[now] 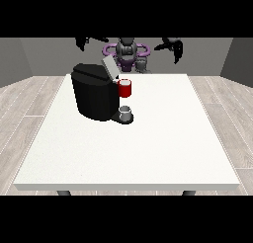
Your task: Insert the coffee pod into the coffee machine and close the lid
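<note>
worktop: a large white square worktop (148, 153) fills the middle of the room, with pale wooden floor planks (22, 113) round it and grey walls (49, 54) behind.
coffee machine: a squat black coffee machine (94, 96) stands on the worktop's far part, towards the view's left; its flat grey lid (109, 66) is tipped up and open, leaning back towards the robot.
red thing: a red thing at the machine (125, 88) sits at the machine's front, just below the raised lid.
grey thing: a small grey cup-like thing (126, 111) rests on the machine's dark base (121, 118), right under the red thing; from here i cannot tell whether it is the pod.
robot: the dark humanoid robot (127, 52), with purple rings at its shoulders, stands behind the worktop's far edge, both arms lifted and spread.
hand at the view's left: the black hand at the view's left (84, 42) hangs high in the air, above and behind the machine, well apart from the lid and from the grey thing, touching nothing; i cannot tell how it is set.
hand at the view's right: the black hand at the view's right (173, 45) is raised too, beyond the far edge, well apart from the machine and holding nothing that i can see; i cannot tell its state either.
</note>
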Available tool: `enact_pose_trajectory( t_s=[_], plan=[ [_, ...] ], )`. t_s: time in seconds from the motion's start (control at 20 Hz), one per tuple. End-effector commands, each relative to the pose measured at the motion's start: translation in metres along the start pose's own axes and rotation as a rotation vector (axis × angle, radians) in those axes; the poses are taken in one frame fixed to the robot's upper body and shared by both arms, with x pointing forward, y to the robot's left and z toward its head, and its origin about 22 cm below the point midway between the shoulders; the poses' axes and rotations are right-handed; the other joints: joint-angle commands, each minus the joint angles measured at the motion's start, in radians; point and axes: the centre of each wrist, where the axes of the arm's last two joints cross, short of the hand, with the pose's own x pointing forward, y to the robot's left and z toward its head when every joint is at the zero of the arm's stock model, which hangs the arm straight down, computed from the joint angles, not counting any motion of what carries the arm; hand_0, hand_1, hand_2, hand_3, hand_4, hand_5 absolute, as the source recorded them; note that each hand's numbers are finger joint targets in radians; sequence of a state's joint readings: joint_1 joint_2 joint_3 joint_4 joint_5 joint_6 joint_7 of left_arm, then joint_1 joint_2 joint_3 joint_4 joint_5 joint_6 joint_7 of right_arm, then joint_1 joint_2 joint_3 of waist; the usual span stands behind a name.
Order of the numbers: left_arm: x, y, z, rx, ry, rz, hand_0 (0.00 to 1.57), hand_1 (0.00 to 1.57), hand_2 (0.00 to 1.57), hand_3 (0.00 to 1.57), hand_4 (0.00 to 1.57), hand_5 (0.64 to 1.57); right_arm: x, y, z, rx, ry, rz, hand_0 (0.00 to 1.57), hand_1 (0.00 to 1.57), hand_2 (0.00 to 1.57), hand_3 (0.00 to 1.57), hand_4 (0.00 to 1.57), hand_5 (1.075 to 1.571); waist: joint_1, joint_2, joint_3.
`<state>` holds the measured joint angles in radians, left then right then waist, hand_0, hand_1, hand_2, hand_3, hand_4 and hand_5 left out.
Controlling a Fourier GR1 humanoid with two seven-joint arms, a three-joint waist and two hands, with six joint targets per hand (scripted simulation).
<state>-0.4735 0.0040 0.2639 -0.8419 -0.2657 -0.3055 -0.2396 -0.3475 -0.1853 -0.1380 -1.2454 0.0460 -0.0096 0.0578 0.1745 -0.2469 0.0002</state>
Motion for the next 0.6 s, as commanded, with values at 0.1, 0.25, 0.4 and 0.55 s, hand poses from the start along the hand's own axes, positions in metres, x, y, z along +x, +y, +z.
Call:
enact_pose_trajectory(
  t_s=[0.1,0.25,0.4,0.55],
  plan=[
    [0.015,-0.005,0.007,0.003,-0.059,0.006,0.0,0.0,0.0,0.0,0.38,1.571,0.007,-0.002,-0.015,-0.012,0.006,-0.099,0.0,0.0,0.0,0.0,0.0,1.571,0.033,0.073,0.0002],
    [0.02,-0.01,0.009,0.026,-0.107,-0.019,0.0,0.0,0.0,0.0,0.36,1.571,0.017,-0.005,-0.026,-0.001,0.009,-0.16,0.0,0.0,0.0,0.0,0.09,1.571,0.016,0.126,0.0001],
    [0.024,-0.005,0.021,0.029,-0.123,-0.029,0.0,0.0,0.0,0.0,0.34,1.571,0.016,-0.001,-0.031,-0.041,0.029,-0.153,0.0,0.0,0.0,0.0,0.18,1.571,0.039,0.146,0.0001],
    [0.044,0.0,0.023,0.051,-0.093,-0.011,0.0,0.0,0.0,0.0,0.26,1.571,0.021,0.012,-0.036,0.018,0.064,-0.159,0.0,0.0,0.0,0.0,0.07,1.571,0.025,0.126,0.0]
  ],
)
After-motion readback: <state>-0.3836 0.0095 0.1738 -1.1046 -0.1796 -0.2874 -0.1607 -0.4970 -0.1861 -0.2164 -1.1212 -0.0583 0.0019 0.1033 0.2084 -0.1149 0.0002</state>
